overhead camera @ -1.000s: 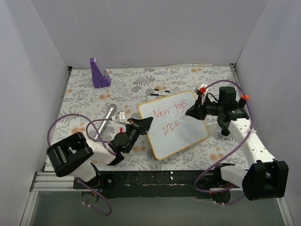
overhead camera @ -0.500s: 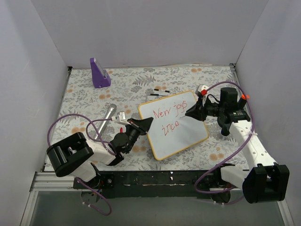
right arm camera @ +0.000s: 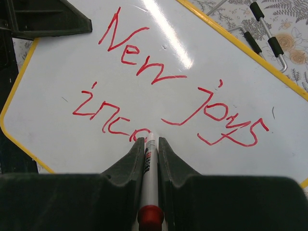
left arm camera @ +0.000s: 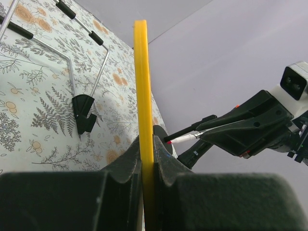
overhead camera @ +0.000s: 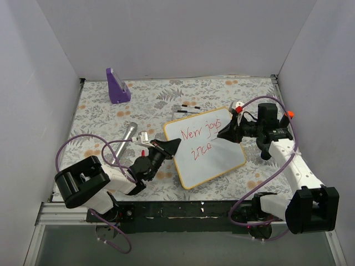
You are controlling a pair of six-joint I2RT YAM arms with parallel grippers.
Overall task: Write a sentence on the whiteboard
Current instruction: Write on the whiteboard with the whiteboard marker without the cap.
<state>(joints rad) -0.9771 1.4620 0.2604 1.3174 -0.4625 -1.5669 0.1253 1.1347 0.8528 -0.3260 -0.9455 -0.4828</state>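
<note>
Red writing on a whiteboard gripped by the left arm.
The whiteboard (overhead camera: 204,147) lies over the floral surface (overhead camera: 100,111). The left fingers (overhead camera: 168,145) pinch the yellow frame on its left edge. The right fingers (overhead camera: 226,133), over the whiteboard's right half, are clenched around a white marker (right arm camera: 150,168) with a red end, its tip at the end of the lower line. The sentence (overhead camera: 199,139) reads "New joys" above "inco". A purple stand (overhead camera: 117,86) sits well beyond the whiteboard's far-left corner.

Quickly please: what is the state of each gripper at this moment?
Left gripper: closed on the whiteboard, gripping its yellow edge.
Right gripper: closed on a red marker.
</note>
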